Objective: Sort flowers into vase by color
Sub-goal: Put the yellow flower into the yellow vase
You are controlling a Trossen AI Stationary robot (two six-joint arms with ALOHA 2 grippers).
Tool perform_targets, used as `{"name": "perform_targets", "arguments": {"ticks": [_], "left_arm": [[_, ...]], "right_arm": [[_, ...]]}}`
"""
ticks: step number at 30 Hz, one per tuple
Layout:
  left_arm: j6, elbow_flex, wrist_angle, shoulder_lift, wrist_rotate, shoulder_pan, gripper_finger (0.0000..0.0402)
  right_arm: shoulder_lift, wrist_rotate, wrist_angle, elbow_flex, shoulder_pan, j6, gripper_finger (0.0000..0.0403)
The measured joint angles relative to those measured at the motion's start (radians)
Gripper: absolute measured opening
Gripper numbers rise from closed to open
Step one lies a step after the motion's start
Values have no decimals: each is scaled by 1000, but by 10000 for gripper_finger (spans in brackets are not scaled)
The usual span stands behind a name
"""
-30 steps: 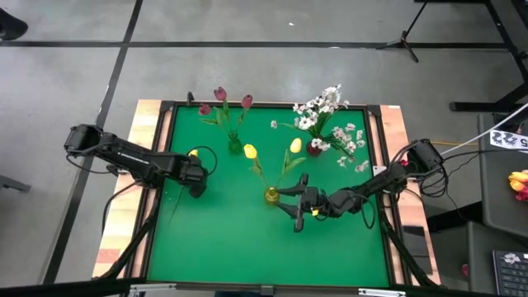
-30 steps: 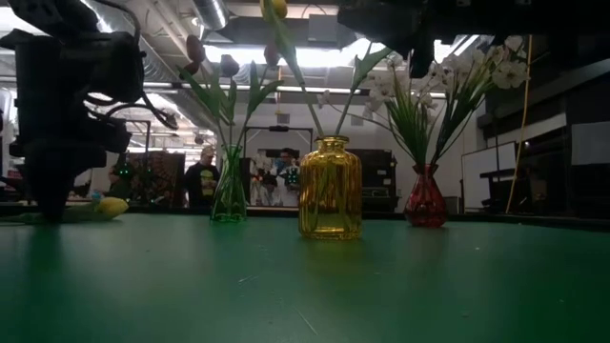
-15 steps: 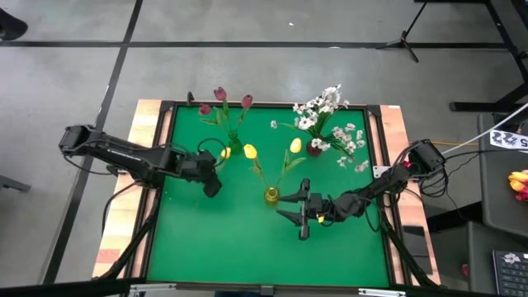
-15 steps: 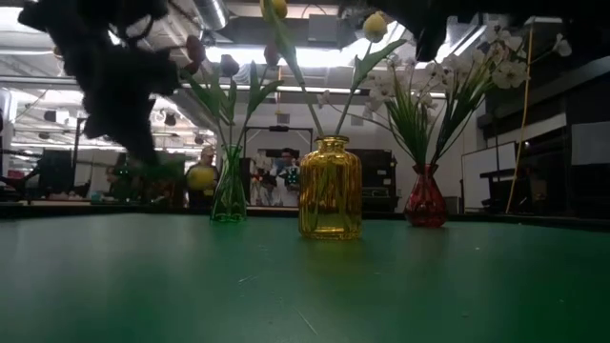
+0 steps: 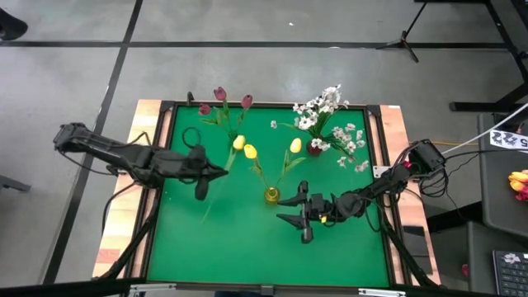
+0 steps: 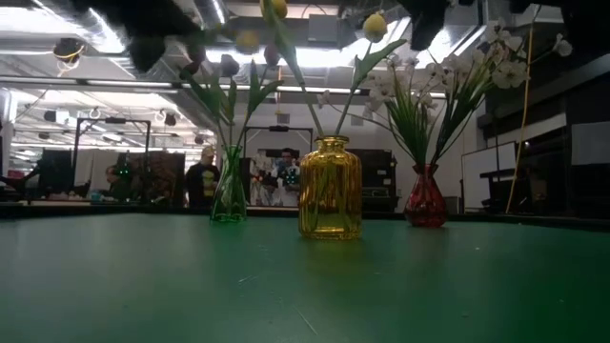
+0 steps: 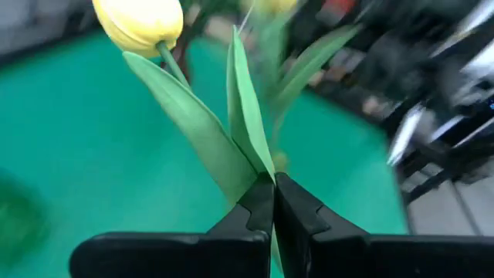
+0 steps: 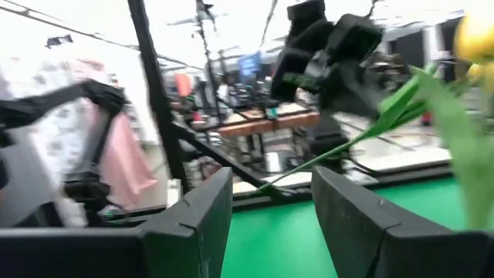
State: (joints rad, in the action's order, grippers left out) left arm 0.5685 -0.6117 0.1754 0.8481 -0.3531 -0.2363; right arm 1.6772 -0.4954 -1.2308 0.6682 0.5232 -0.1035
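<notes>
My left gripper point(image 5: 216, 172) is shut on a yellow tulip point(image 5: 238, 143) above the table's left half, just left of the yellow vase point(image 5: 271, 195). That vase holds two yellow tulips point(image 5: 250, 152). Maroon tulips stand in the green vase point(image 5: 235, 147), and white blossom sprays in the red vase point(image 5: 315, 148). My right gripper point(image 5: 289, 209) is open, on the near right side of the yellow vase, pointing toward the table's left. In the low view the held blossom point(image 6: 248, 40) is high above the green vase point(image 6: 229, 186). My left gripper pinches the tulip's green stem point(image 7: 262, 171) between its two fingers, right where the long leaves branch off. The fingers come roughly level from the table's left, across the stem. The tulip is lifted clear and tilted: blossom point(image 7: 143, 23) toward the far right, bare stem end point(image 5: 204, 219) toward the near edge.
The three vases stand in a loose row across the table's far half, with the yellow vase point(image 6: 330, 188) nearest and the red vase point(image 6: 425, 195) to the right. The green mat point(image 5: 247, 247) lies bare toward the near edge. A raised dark rim point(image 5: 162, 148) frames the mat. People stand in the room beyond.
My left gripper has risen from the mat near the left edge and moved right toward the yellow vase, carrying the yellow tulip. The tulip lay on the mat a second ago; now it is lifted clear, its blossom high beside the green vase's tulips.
</notes>
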Motion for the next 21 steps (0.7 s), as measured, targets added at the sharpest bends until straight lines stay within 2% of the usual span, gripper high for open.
{"name": "perform_targets", "arguments": {"ticks": [5,11,14,17,21], "left_arm": [[-173,0,-212,-15,-22,-44,1],[-337,0,-354,-14,-28,-86,1],[-416,0,-405,-14,-29,-110,1],[-515,0,-465,-13,-28,-135,1],[-654,0,-549,-13,-28,-162,2]], "right_arm": [[0,89,4,48,0,-2,179],[-1,91,151,132,-32,2,179],[-1,54,227,173,-64,3,179],[-1,27,260,208,-105,3,179],[-1,65,265,242,-157,-28,179]]}}
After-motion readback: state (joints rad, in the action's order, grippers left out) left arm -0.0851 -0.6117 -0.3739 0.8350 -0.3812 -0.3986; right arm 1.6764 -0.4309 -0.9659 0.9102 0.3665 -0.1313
